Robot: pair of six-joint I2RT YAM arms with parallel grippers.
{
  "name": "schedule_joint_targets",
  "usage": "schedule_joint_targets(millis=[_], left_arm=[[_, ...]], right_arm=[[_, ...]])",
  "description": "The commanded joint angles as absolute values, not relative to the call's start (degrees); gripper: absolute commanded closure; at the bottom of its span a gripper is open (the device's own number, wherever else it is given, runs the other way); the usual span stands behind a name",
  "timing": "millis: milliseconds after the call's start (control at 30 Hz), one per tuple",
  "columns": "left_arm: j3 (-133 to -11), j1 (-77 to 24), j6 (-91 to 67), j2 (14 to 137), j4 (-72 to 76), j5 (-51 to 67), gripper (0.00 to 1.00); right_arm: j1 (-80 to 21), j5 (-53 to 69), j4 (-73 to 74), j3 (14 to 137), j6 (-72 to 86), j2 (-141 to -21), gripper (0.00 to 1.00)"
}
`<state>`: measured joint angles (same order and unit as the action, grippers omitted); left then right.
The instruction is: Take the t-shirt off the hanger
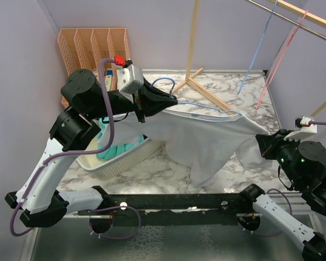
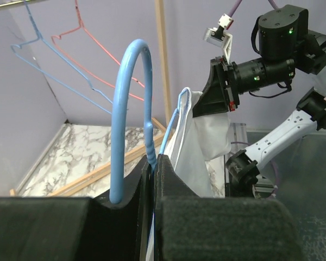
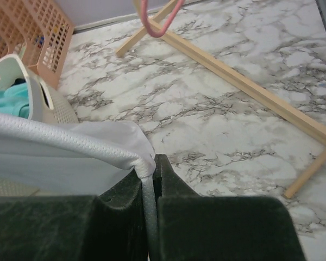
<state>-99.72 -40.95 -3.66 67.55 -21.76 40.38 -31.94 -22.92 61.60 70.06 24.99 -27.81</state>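
Top external view had the left gripper (image 1: 162,101) raised at about ten o'clock of the scene, its fingers clamped tight on the neck of the blue hanger (image 1: 206,105), just below the hook. That grip looked meant to anchor the wire in the air, so the cloth could be drawn off without the hanger following. The right gripper (image 1: 263,145) sat at about three o'clock, lower and well apart from the left, its fingers pinched closed on a ribbed edge of the t-shirt (image 1: 206,141). The right wrist view showed that white band nipped between the pads (image 3: 119,217), though whether it was collar, sleeve or hem I could not tell. Holding the garment at the end far from the hook, it seemed placed to pull the fabric toward four o'clock, off the hanger's shoulder.

The t-shirt was white, plain and limp. It hung stretched between the two grippers, carried by the hanger along its upper edge, with a loose fold sagging toward six o'clock onto the marble table (image 1: 152,174). Its nine o'clock side fell close to the rim of the white basket (image 1: 125,163). Judged from this, the shirt was not yet off
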Motion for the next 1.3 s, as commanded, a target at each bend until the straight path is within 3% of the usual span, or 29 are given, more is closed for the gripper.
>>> schedule_joint_targets(millis=[0,167,367,533,567,867,1000,1267], left_arm=[[-100.24,-40.39,-1.85,62.63,-19.67,33.89,1.00],[-96.96,-40.38,-3.85,60.18,-15.85,31.51,1.00],[-92.03,-40.36,-11.31,62.79,-6.32,35.20,1.00],[-90.56,-40.42,-14.09,66.86,-3.28,39.47,1.00],[-90.60,-40.43,-14.18,67.60,-3.47,40.42,1.00],[-90.31,-40.43,-15.87,72.42,-4.14,51.55,1.00],[-89.13,-40.46,-19.18,74.23,-0.64,56.87,1.00],[-88.50,-41.52,-22.77,76.90,3.18,60.99,1.00]], right_arm=[[-31.99,-35.62,68.69,71.25,30.41,-29.23,0.99],[-31.98,-31.80,67.83,70.54,29.36,-30.57,0.99],[-31.99,-17.15,62.34,69.52,23.01,-29.68,0.98],[-31.99,-5.56,59.44,71.59,18.34,-26.85,0.61],[-31.99,-4.72,59.46,72.65,17.82,-26.53,0.58],[-31.99,5.61,56.89,84.33,12.08,-26.91,0.48],[-31.99,13.63,54.19,84.53,9.75,-29.54,0.41],[-31.99,19.91,52.08,82.27,5.88,-36.95,0.36]])
